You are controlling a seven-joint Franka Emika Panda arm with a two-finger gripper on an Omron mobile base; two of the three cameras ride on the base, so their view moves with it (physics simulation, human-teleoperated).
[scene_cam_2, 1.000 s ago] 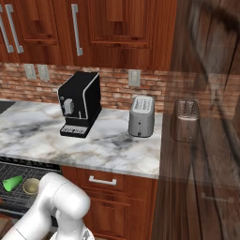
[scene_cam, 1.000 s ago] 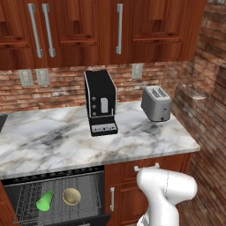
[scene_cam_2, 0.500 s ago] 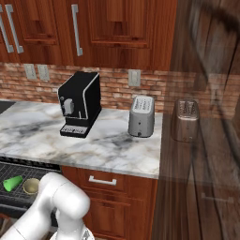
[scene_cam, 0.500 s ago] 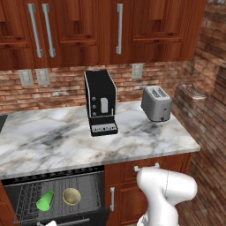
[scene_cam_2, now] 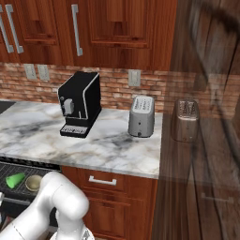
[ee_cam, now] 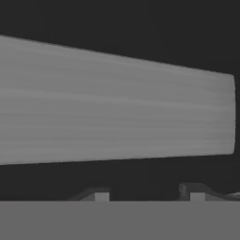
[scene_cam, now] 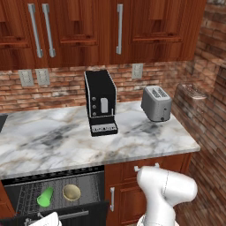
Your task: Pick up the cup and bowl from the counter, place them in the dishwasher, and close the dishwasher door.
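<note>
Lower left of the left base view: smooth green cup [scene_cam: 45,197] lies tipped beside the round tan bowl [scene_cam: 71,192] on the dishwasher [scene_cam: 26,183] wire rack. Gripper [ee_cam: 149,193] tips stand partly apart before the matte grey bar handle [ee_cam: 117,105]; grip uncertain.

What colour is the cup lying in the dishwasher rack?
The cup is bright green, clearest in the left base view, beside the tan bowl.

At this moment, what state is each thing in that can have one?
cup: lying tipped in the dishwasher rack, off the counter.
bowl: upright in the rack beside the cup.
dishwasher door: partly open, swung partway up.
door handle: close in front of the jaws, not clamped.
gripper: jaws apart, tips flanking nothing yet.
upper cabinets: doors shut.
</note>
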